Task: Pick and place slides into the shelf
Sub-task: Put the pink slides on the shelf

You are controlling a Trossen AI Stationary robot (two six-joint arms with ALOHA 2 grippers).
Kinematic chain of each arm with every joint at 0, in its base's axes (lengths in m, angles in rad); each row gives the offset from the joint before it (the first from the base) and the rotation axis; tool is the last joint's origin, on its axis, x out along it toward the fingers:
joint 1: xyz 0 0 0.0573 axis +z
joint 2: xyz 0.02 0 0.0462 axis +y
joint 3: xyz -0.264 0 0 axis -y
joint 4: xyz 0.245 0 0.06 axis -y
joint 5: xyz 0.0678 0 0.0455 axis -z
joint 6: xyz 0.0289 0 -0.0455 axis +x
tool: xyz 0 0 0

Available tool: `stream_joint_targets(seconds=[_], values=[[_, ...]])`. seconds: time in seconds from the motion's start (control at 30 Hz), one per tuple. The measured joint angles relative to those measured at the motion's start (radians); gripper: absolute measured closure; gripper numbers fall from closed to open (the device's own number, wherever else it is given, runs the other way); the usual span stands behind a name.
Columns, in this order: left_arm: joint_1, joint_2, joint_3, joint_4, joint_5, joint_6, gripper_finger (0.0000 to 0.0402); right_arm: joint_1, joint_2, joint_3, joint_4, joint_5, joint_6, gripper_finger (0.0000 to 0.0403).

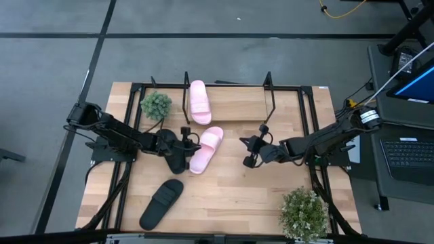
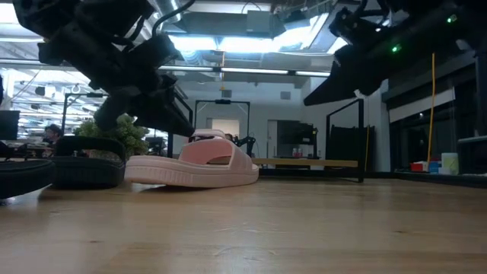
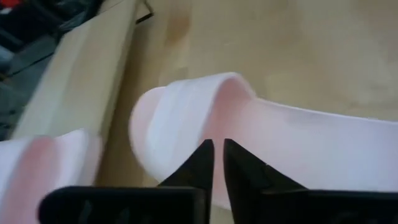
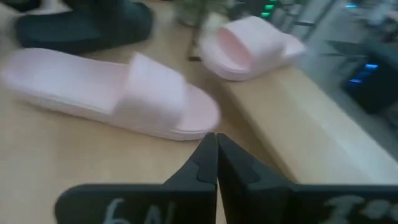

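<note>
One pale pink slide point(image 1: 198, 102) lies on the shelf's wooden board point(image 1: 237, 108), at its left part. The second pink slide point(image 1: 206, 149) rests sole-down on the table in front of the shelf. My left gripper point(image 1: 190, 139) is shut at this slide's left side; in the left wrist view its tips point(image 3: 217, 152) stand over the strap point(image 3: 180, 118). One black slide point(image 1: 176, 160) lies partly under my left arm, the other point(image 1: 161, 203) nearer the table's near edge. My right gripper point(image 1: 245, 150) is shut, right of the pink slide point(image 4: 118, 93) and apart from it. My left gripper has its shut fingertips point(image 3: 205, 158) over the strap edge of the pink slide on the table, coming slanted downward from the table's left. I cannot tell whether they touch it. The slide lies flat on the table.
A small green plant point(image 1: 156, 104) stands at the shelf's left end and a larger one point(image 1: 303, 211) at the table's near right corner. The shelf's black wire uprights point(image 1: 270, 91) rise over the board. Bare tabletop lies between the grippers and the near edge.
</note>
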Motion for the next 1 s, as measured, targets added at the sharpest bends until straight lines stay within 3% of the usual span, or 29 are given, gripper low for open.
stream_joint_targets(seconds=[0.3,0.57,0.9,1.0], values=[[0.016,0.0,0.0,0.004,-0.058,0.002,0.0296,-0.002,-0.036,0.0,-0.02,-0.217,-0.062,0.04],[0.028,0.0,0.0,0.003,-0.037,0.002,0.0277,-0.031,-0.036,-0.004,0.051,-0.4,-0.077,0.0401],[0.028,0.0,0.0,0.004,-0.022,0.055,0.0277,-0.032,-0.05,-0.306,0.608,-0.414,-0.049,0.0402],[0.028,0.0,0.0,0.004,-0.022,0.054,0.0277,-0.032,-0.096,-0.354,0.687,-0.432,-0.074,0.0401]])
